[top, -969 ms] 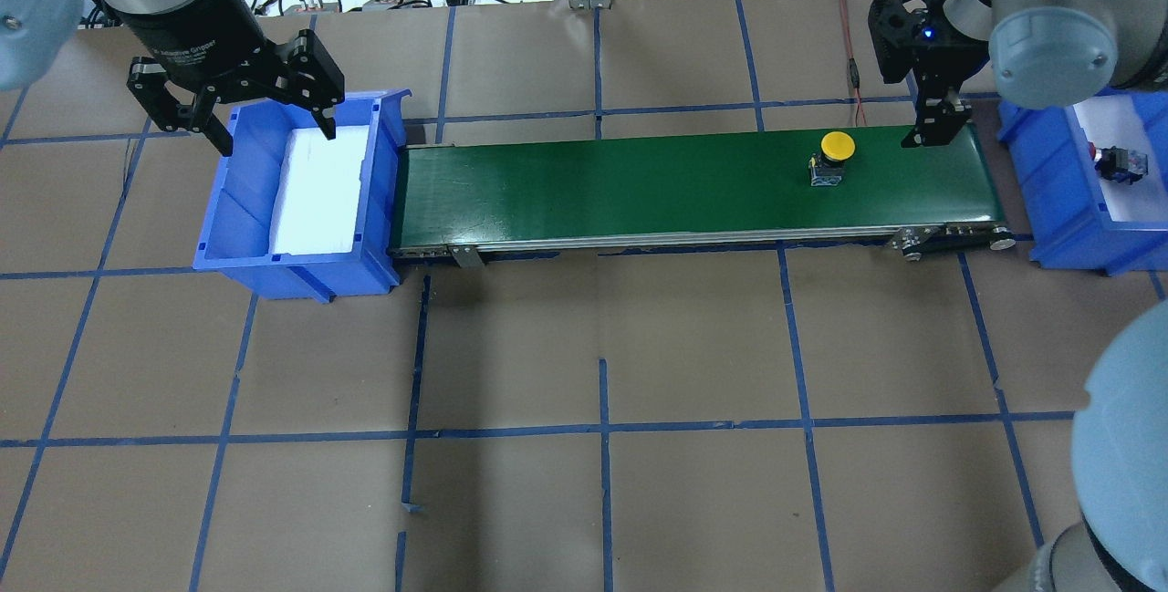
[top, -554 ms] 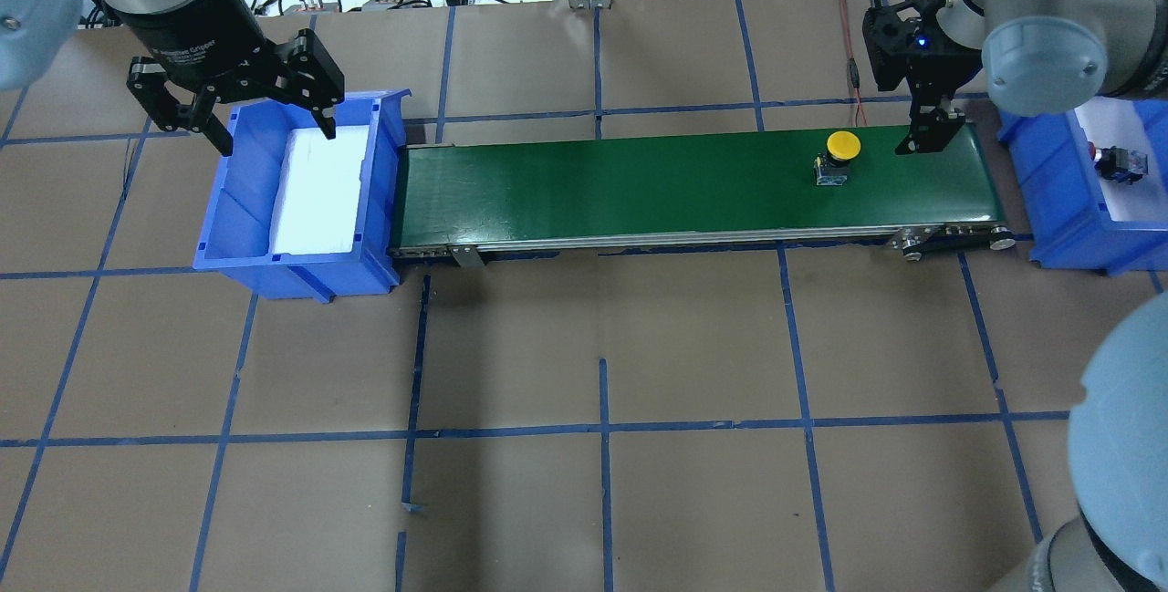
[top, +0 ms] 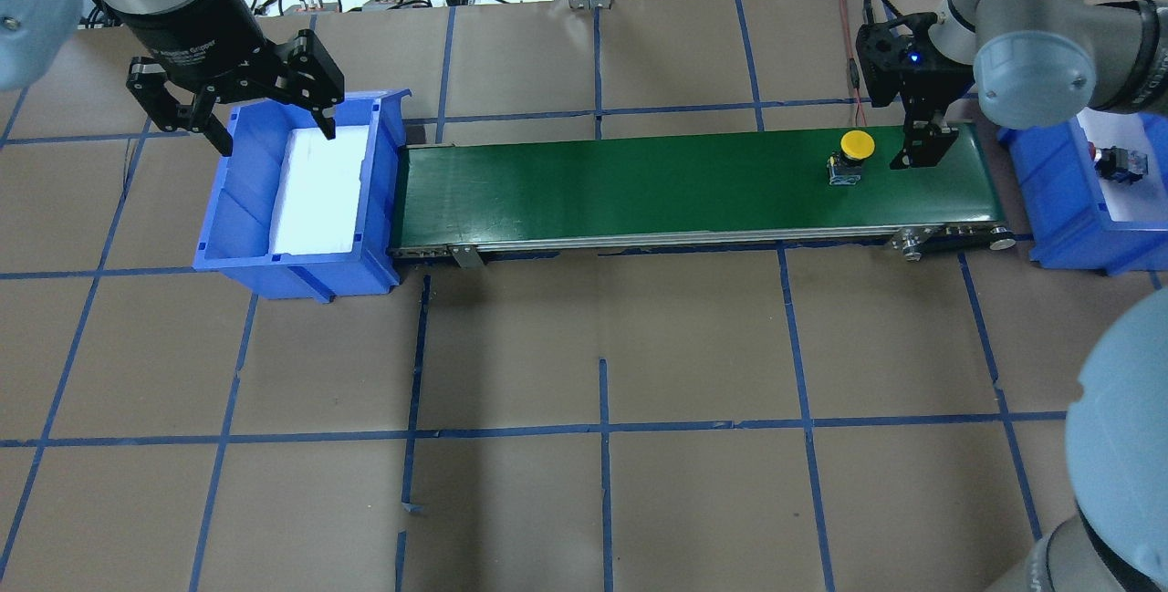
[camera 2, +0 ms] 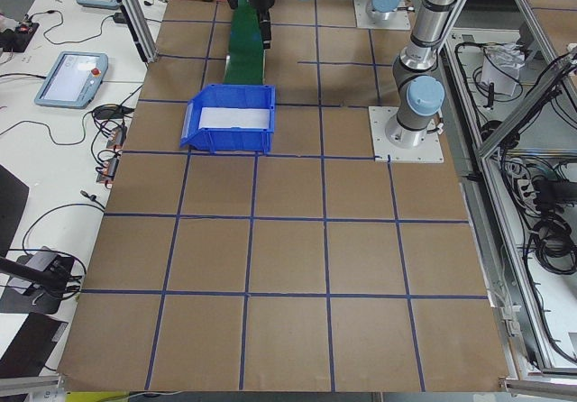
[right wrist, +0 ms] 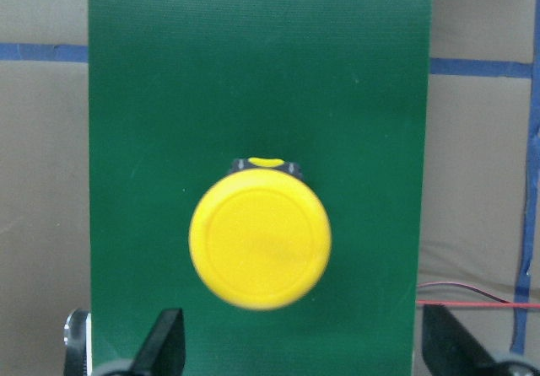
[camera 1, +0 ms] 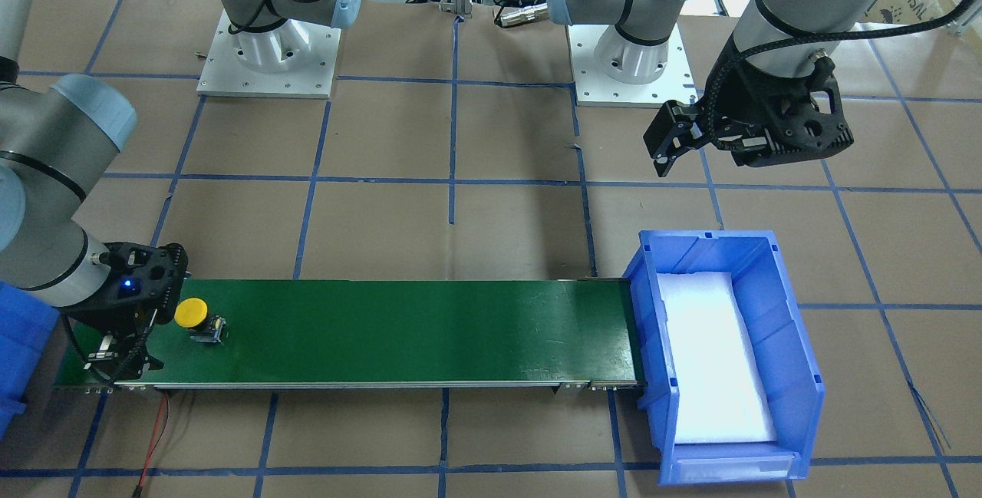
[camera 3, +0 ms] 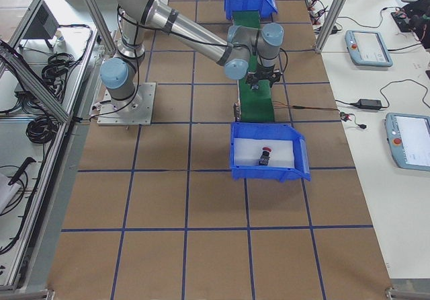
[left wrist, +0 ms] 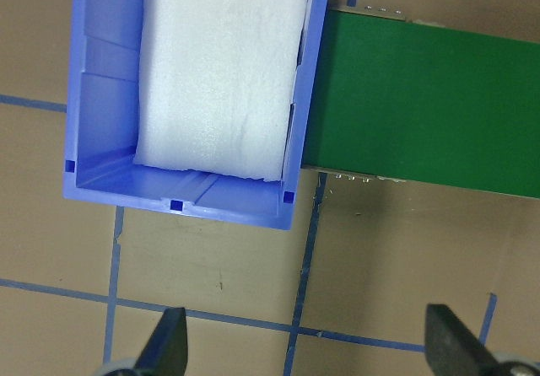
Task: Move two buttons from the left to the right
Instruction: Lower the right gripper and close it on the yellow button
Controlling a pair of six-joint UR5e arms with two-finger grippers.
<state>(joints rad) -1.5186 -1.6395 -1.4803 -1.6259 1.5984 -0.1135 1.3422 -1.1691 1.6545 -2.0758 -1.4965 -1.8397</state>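
Yellow button (top: 856, 148) on belt (top: 639, 181) | right gripper (top: 923, 152) wide, near it | red button (top: 1115, 161) in bin (top: 1058, 209) | left gripper (top: 274, 136) wide

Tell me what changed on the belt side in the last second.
The yellow button rode further along the green belt toward the robot's right end. The right gripper, open, shifted over the belt toward it, narrowing the gap, but has not taken hold. Unchanged: the left gripper open above the left bin, and the red button lying in the right bin.
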